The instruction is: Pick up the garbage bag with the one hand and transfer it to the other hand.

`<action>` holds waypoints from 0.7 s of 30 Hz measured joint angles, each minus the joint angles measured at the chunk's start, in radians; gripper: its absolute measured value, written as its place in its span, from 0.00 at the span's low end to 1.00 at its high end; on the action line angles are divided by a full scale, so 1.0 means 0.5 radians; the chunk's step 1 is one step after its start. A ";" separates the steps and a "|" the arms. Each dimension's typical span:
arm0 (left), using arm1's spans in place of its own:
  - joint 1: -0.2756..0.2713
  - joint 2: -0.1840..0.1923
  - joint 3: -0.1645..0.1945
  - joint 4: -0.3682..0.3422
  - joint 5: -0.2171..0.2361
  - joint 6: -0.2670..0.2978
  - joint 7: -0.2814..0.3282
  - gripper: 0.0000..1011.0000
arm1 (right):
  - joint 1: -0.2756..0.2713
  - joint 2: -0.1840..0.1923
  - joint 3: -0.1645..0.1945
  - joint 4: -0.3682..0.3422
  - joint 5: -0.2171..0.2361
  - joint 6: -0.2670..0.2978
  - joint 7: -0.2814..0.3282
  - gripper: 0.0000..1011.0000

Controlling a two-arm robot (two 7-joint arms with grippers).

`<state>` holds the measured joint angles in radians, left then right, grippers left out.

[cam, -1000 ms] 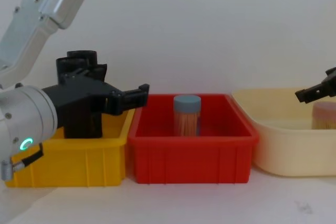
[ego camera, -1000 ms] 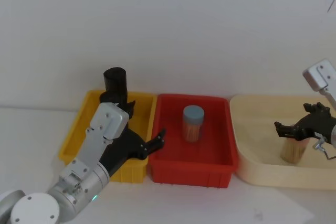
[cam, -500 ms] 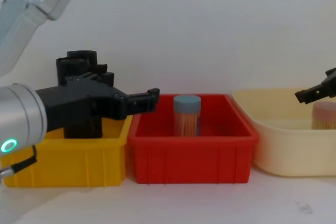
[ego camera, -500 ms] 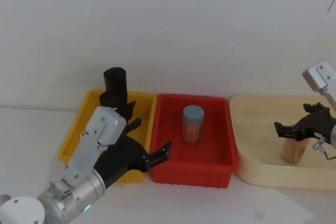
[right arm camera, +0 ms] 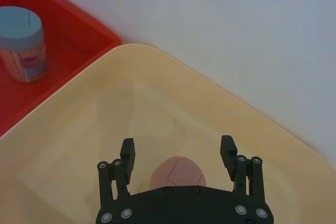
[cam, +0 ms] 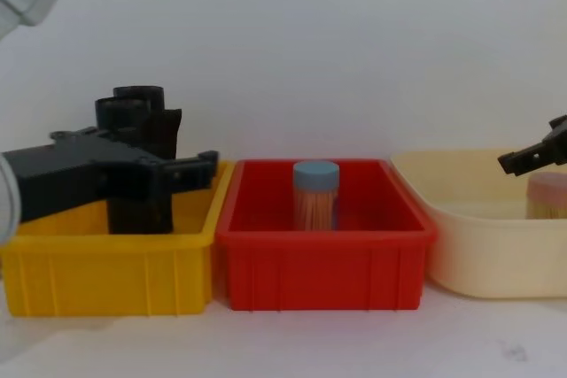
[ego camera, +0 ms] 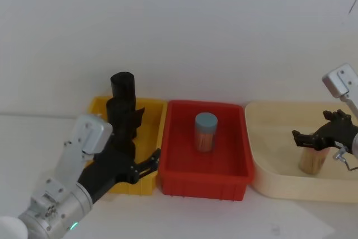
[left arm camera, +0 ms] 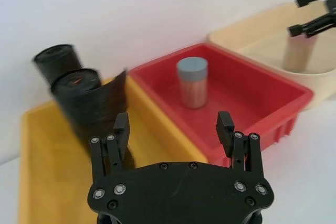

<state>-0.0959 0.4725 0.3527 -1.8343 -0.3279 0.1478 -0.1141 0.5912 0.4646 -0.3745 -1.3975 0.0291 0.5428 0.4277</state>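
Item one, the garbage bag (ego camera: 124,122): a black roll with a flap jutting to one side. You will find it standing upright in the yellow bin (ego camera: 152,103), towards the back, just in front of a second black roll (ego camera: 122,85) that rises behind it; nothing grips it. Item two, your left end effector (left arm camera: 173,121): fingers spread wide and holding nothing. It is low over the yellow bin's front corner beside the red bin (ego camera: 201,186), with both fingers on the yellow bin's side, and it sits near the bag without touching it. In the chest view it reaches in from the left, level with the bin rims and crossing in front of the rolls. Item three, the red bin: it sits in the middle of the worktop (ego camera: 279,216), against the yellow bin, and holds one blue-lidded jar (ego camera: 205,132), upright. Item four, the cream tray (ego camera: 262,158): it sits to the right of the red bin and holds a pink-topped jar (right arm camera: 177,174), upright. Item five, your right end effector (right arm camera: 177,148): fingers spread, above that jar's top. They do not touch it.
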 joint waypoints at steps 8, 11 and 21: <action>0.036 0.005 -0.079 -0.029 0.015 0.085 0.094 0.99 | 0.000 0.000 0.000 0.000 0.000 0.000 0.000 0.99; 0.030 0.004 -0.106 -0.025 0.020 0.122 0.117 0.99 | 0.000 0.000 0.000 0.000 0.000 0.000 0.000 0.99; -0.054 -0.014 -0.132 0.073 0.018 0.173 0.097 0.99 | 0.000 0.000 0.000 0.000 0.000 0.000 0.000 0.99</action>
<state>-0.1230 0.4657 0.2868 -1.7978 -0.3191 0.2344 -0.0655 0.5912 0.4646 -0.3744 -1.3975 0.0292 0.5430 0.4277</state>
